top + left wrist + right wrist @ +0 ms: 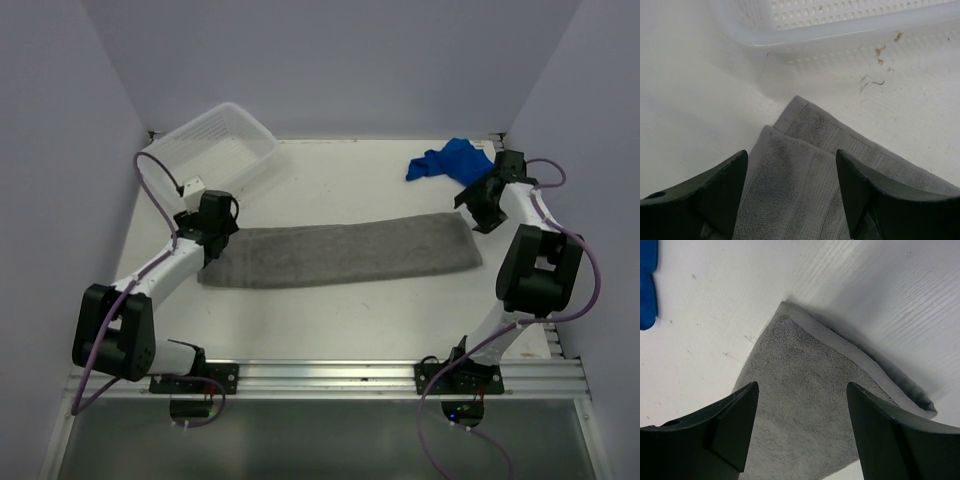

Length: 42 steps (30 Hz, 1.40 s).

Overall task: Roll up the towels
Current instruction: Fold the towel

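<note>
Left gripper fingers are spread wide, holding nothing, over the left end of the grey towel. Right gripper is just as wide over the right end. The towel lies flat in a long folded strip between your arms. At the left end the layers sit offset, so if you pinch only the top one the fold probably opens and the roll skews. The basket is near and you could bump it. The blue towel is bunched by the right arm and may snag.
</note>
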Motion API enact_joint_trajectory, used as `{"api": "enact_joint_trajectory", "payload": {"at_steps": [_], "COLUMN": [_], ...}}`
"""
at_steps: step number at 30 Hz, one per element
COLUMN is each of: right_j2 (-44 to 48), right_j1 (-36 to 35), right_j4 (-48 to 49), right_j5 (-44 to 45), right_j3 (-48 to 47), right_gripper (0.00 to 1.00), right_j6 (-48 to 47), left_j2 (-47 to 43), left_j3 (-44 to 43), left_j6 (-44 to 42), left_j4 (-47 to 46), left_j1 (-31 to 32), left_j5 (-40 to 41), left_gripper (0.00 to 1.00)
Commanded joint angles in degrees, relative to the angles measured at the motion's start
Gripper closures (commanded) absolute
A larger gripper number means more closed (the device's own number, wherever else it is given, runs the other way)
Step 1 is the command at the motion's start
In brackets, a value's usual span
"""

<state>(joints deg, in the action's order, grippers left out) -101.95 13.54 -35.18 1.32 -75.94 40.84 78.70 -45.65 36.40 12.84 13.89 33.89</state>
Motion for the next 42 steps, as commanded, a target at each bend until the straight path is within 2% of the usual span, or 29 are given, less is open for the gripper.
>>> {"api": "enact_joint_trajectory", "payload": {"at_steps": [1,7,10,13,16,17,19,21,26,30,34,39,42], "right_j2": [5.2,11.1,13.3,14.1,14.1,13.8,13.4,12.7,13.4,12.8,12.0,10.3,10.5], "right_j1": [0.0,0.0,0.0,-0.2,-0.4,-0.4,-0.4,-0.4,-1.1,-5.1,-7.0,-8.4,-9.0], "right_j4": [2.0,4.9,6.8,8.9,8.1,8.0,7.5,6.5,8.7,9.2,11.3,12.1,12.3], "right_j5": [-0.5,2.1,1.1,-2.8,-2.5,-2.1,-2.6,-1.9,-3.7,-2.2,-3.6,-4.4,-4.4], "right_j3": [1.0,8.8,12.9,14.7,14.9,14.8,13.7,12.9,14.4,14.9,16.8,17.6,18.5], "right_gripper": [0.25,0.21,0.21,0.26,0.32,0.41,0.48,0.48,0.55,0.56,0.66,0.69,0.7], "right_j6": [-3.0,-8.9,-10.3,-11.0,-12.0,-11.8,-12.0,-12.4,-11.4,-12.4,-10.8,-10.7,-10.7], "left_j2": [-4.2,-10.0,-10.2,-8.0,-7.7,-7.8,-7.2,-5.9,-3.6,-0.3,3.1,6.6,8.4], "left_j3": [-1.7,-4.3,-4.7,-4.6,-2.1,-0.7,0.2,0.6,1.1,0.3,-2.0,-3.0,-3.4], "left_j6": [-1.3,-4.9,-5.8,-4.1,-2.9,-2.8,-2.3,-1.7,-0.3,0.5,2.2,3.1,3.1], "left_j4": [-2.2,-1.5,-0.8,1.8,0.5,-0.6,-1.2,-1.1,-2.6,-3.1,-2.8,-3.0,-2.2], "left_j1": [-0.4,-0.4,-0.4,-0.4,-0.4,-0.4,-0.6,-1.3,-2.8,-2.9,-2.9,-2.9,-2.9], "left_j5": [0.9,-6.5,-9.4,-9.1,-11.6,-12.4,-13.1,-13.7,-16.4,-15.6,-14.5,-13.8,-12.4], "left_gripper": [0.22,0.06,0.03,0.04,0.04,0.04,0.04,0.04,0.09,0.12,0.19,0.23,0.31]}}
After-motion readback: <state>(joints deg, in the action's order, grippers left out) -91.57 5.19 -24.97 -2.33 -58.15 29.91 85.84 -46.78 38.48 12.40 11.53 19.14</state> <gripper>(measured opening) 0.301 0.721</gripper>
